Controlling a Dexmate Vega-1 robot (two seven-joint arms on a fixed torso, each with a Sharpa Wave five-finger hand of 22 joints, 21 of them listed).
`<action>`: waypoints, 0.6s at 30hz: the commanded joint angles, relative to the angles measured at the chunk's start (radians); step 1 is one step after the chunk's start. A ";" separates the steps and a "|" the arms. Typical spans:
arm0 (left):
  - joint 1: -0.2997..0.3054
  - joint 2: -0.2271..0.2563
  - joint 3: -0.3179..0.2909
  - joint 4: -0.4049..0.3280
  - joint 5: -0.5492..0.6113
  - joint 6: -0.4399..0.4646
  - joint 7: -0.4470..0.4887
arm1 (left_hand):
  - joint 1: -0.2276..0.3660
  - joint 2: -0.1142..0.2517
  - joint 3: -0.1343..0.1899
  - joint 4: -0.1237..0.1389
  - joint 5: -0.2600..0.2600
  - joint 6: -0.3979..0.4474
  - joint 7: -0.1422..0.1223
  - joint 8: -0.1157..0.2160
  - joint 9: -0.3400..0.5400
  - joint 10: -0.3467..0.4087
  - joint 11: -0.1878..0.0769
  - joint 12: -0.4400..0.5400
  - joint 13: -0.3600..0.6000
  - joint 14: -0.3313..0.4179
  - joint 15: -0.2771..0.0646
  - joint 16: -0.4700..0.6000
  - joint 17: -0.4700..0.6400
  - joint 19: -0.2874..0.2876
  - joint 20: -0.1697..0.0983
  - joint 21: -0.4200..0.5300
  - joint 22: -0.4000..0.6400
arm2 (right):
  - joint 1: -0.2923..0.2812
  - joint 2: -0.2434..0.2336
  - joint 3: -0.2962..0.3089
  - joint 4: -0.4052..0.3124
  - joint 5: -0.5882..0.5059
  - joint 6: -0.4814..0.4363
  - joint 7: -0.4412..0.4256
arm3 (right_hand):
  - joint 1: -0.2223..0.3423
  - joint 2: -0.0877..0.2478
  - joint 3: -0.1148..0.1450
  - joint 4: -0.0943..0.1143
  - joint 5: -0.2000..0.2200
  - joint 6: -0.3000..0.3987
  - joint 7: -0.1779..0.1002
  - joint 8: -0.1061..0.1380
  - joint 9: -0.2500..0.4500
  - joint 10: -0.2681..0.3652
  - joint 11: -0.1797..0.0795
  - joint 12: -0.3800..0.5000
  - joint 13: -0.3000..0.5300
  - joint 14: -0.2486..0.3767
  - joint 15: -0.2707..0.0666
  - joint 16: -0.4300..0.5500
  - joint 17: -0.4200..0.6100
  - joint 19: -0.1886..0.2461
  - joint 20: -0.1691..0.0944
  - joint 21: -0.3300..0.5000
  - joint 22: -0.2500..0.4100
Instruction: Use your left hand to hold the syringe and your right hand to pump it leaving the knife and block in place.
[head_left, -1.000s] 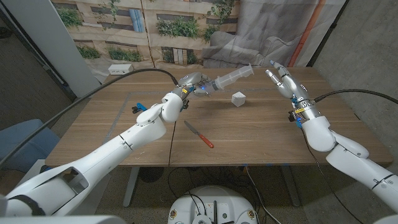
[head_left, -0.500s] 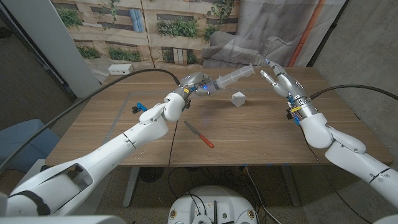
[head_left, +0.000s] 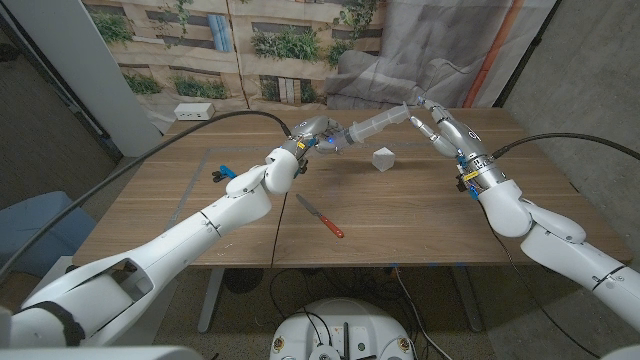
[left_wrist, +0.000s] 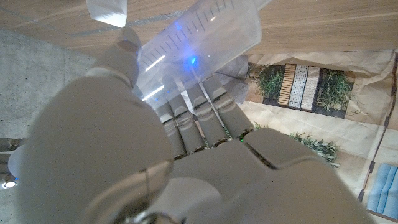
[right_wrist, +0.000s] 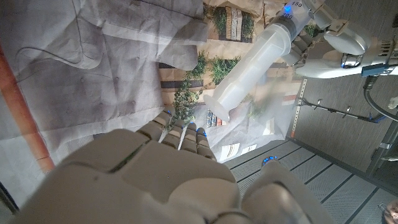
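Gripping syringe (head_left: 372, 124) aloft, left hand (head_left: 312, 134) (wrist close-up), knife (head_left: 320, 216) below

head view looks down over the table (head_left: 400, 215); both close wrist views share the syringe (left_wrist: 199, 37).

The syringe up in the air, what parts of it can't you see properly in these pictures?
- Head view: the left hand wraps the syringe at one end, hiding that end.
- Head view: at the other end, the right hand is so close that contact is too small to tell.
- Left wrist view: the barrel is cut off by the picture edge.
- Right wrist view: the end nearest the right fingers is blurred.
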 joint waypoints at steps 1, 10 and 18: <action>-0.007 0.006 0.003 0.011 -0.004 -0.010 -0.006 | -0.033 0.114 0.058 0.048 0.008 0.120 0.008 0.008 0.004 0.044 -0.036 0.004 0.004 0.007 -0.107 0.005 0.005 0.027 -0.091 0.007 0.002 | 0.013 -0.009 -0.017 -0.008 -0.002 0.010 0.028 | 0.007 0.044 0.007 -0.002 0.007 -0.004 -0.005 0.005 0.001 0.003 -0.006 0.006 0.000 -0.001 -0.005 0.008 -0.001 0.006 -0.043 0.003 0.002; -0.011 0.003 0.004 0.026 -0.007 -0.028 0.001 | -0.034 0.113 0.061 0.047 0.008 0.120 0.010 0.008 0.004 0.044 -0.042 0.004 0.004 0.007 -0.107 0.004 0.005 0.026 -0.091 0.006 0.002 | 0.023 -0.011 -0.029 -0.009 -0.001 0.020 0.048 | 0.012 0.041 0.009 -0.006 0.007 -0.004 -0.003 0.005 0.001 0.003 -0.007 0.007 0.000 0.001 -0.004 0.007 -0.003 0.007 -0.042 0.003 0.002; -0.012 0.002 0.004 0.032 -0.010 -0.033 0.000 | -0.035 0.113 0.063 0.047 0.008 0.121 0.009 0.008 0.004 0.046 -0.040 0.004 0.004 0.007 -0.107 0.005 0.005 0.025 -0.091 0.005 0.002 | 0.023 -0.011 -0.033 -0.010 0.004 0.030 0.056 | 0.016 0.040 0.012 -0.010 0.008 -0.004 -0.005 0.006 0.001 0.005 -0.008 0.008 0.000 0.003 -0.005 0.007 -0.005 0.008 -0.043 0.002 0.002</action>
